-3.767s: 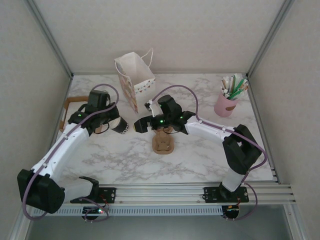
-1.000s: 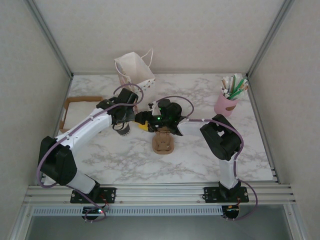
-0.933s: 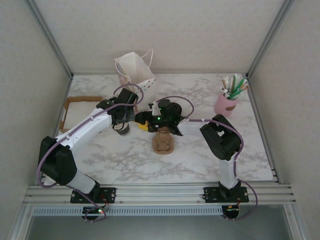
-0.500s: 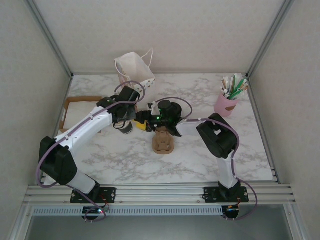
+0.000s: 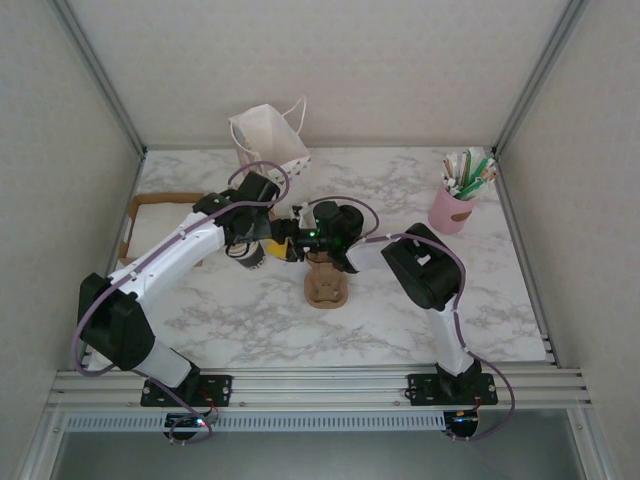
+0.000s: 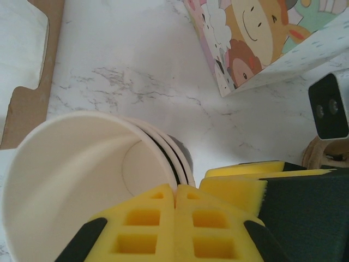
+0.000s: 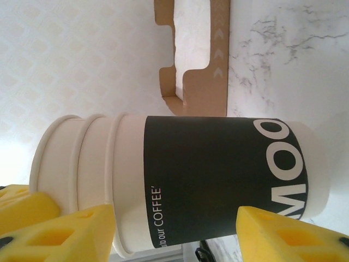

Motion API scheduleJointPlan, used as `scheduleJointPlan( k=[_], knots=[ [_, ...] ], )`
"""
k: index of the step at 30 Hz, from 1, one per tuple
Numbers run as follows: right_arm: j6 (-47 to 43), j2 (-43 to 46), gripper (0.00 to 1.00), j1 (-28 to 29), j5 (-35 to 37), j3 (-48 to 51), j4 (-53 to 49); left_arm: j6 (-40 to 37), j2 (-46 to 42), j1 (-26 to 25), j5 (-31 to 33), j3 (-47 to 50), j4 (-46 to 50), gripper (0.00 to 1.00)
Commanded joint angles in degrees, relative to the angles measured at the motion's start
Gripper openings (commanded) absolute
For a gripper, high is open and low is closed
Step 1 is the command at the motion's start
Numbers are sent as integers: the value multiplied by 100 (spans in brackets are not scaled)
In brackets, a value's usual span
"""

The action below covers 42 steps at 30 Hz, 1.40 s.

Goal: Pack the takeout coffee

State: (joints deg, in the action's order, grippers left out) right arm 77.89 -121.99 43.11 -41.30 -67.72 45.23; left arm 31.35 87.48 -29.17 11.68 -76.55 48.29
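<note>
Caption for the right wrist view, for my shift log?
Open right gripper facing the dark-sleeved cup stack, with the cardboard carrier behind.

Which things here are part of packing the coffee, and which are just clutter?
Likely part of the job:
- cup stack, lidless, rim pinched by the left gripper
- paper bag, standing open at the back
- cardboard carrier, flat on the table
- brown pulp cup carrier, mid-table

Apparently just lying about:
- pink pen pot, far right
</note>
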Motion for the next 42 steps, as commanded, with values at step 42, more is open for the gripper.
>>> scheduleJointPlan(
  k=[42],
  knots=[
    [-1912,1921,89,-135,214,697,-2150,407,-741,-1353,528,-2292,1878,0]
  ],
)
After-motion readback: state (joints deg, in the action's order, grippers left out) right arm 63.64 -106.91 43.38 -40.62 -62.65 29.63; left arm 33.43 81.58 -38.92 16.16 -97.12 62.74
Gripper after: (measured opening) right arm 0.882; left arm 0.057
